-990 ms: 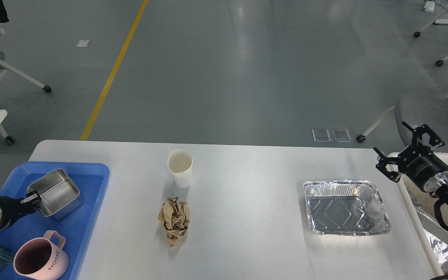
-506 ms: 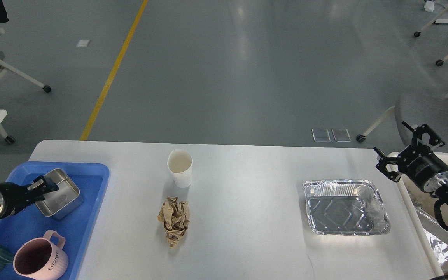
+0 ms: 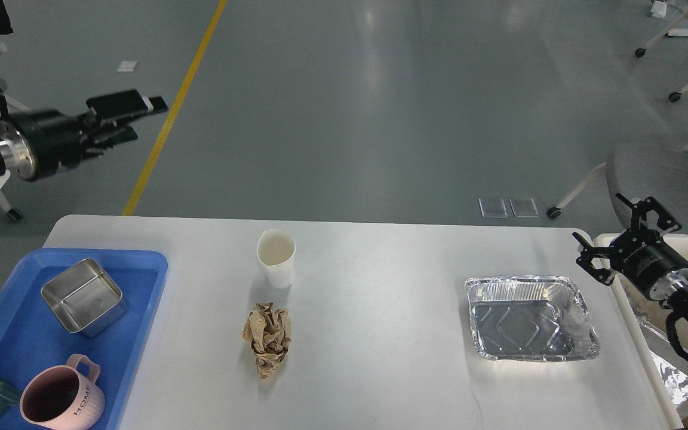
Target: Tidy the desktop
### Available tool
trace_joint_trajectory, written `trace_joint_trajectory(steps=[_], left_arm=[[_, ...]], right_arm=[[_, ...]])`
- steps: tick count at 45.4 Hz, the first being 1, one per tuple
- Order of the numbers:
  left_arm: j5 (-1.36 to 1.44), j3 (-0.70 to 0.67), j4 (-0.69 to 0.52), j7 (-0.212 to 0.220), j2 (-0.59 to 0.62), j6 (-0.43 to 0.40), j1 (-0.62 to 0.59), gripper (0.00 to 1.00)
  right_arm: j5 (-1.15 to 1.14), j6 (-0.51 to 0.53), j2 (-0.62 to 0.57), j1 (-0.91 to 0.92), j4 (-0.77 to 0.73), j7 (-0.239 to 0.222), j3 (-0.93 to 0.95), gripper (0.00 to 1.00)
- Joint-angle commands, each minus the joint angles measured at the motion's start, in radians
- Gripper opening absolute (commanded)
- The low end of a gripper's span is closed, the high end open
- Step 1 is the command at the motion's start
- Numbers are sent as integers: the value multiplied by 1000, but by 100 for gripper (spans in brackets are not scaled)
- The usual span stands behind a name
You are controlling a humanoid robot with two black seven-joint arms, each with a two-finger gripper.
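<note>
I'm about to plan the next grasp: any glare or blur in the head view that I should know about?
Head view: the foil tray throws bright glare; the left gripper looks slightly motion-blurred, fingers hard to separate; the paper cup and crumpled paper are sharp, with soft shadows on the desktop.

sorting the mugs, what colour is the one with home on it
Pink, best seen in the head view.

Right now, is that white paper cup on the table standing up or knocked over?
Standing upright. The white paper cup rests on its base on the desktop, its open rim facing up.
</note>
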Motion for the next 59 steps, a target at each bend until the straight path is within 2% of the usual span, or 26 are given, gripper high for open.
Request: trace_joint_trajectory(steps=[1, 4, 9, 14, 18, 24, 33, 39, 47, 53, 59], left_arm=[[-44, 10, 98, 7, -47, -16, -141, 96], [-48, 10, 172, 7, -102, -26, -184, 96], [-54, -12, 344, 7, -240, 3, -226, 96], [-170, -91, 534, 4, -406, 115, -220, 96], [-310, -160, 629, -10, -497, 180, -189, 96], [-524, -306, 643, -47, -576, 183, -49, 96], [-541, -495, 649, -36, -635, 137, 98, 97], [-558, -518, 649, -36, -635, 102, 130, 97], [-561, -545, 649, -36, -635, 99, 136, 97], [-563, -552, 652, -39, -639, 99, 152, 97], [-561, -564, 652, -49, -652, 89, 166, 97]], right_arm=[[-16, -1, -2, 1, 1, -1, 0, 100], [-16, -1, -4, 1, 1, -1, 0, 100], [-18, -1, -4, 1, 1, -3, 0, 100], [-18, -1, -12, 4, 1, -2, 0, 100], [-16, -4, -13, 10, 1, -3, 3, 100], [1, -5, -13, 15, 1, -3, 12, 100], [5, 7, -13, 13, 1, -3, 23, 100], [4, -4, -12, 21, -9, -3, 23, 100], [10, -7, -7, 24, -7, -1, 49, 100], [21, 22, -13, 16, 0, -11, 78, 100], [21, 61, -13, 16, -15, 2, 100, 100]])
